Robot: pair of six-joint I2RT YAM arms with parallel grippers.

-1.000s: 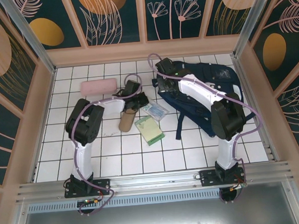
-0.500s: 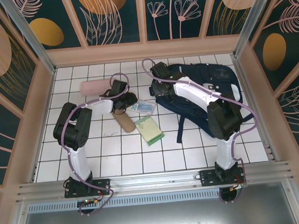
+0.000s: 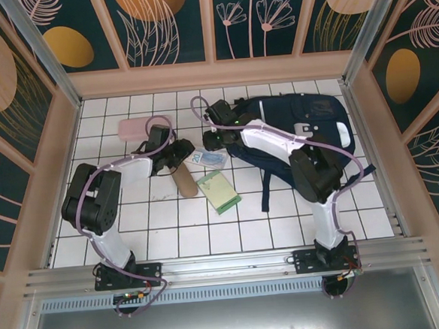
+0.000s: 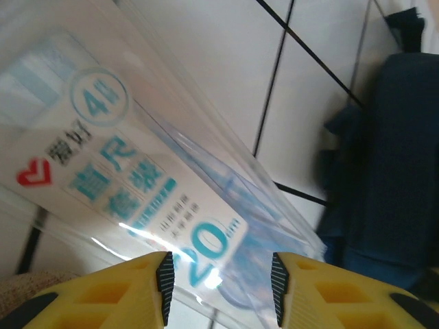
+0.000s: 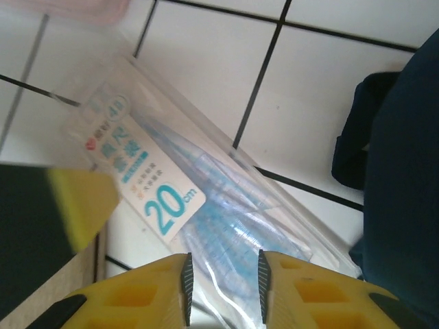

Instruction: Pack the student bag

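Observation:
The student bag (image 3: 304,132) is a navy backpack lying at the back right of the table. Its dark fabric also shows at the right edge of the wrist views (image 4: 391,185) (image 5: 405,171). A clear ruler-set packet (image 3: 208,158) printed "20 cm" lies flat on the tiles just left of the bag. My left gripper (image 3: 179,150) (image 4: 221,291) hangs open at the packet's left end (image 4: 137,157). My right gripper (image 3: 214,139) (image 5: 224,284) is open above the packet's right part (image 5: 206,205). Neither gripper holds anything.
A green notebook (image 3: 219,191) lies in front of the packet. A brown cylindrical case (image 3: 181,178) rests beside the left gripper, and a pink case (image 3: 136,127) sits at the back left. A bag strap (image 3: 266,185) trails toward the front. Wooden walls ring the table.
The right gripper has swung left off the bag to above the packet. The left gripper has drawn back leftward. The packet and the brown case have shifted slightly left.

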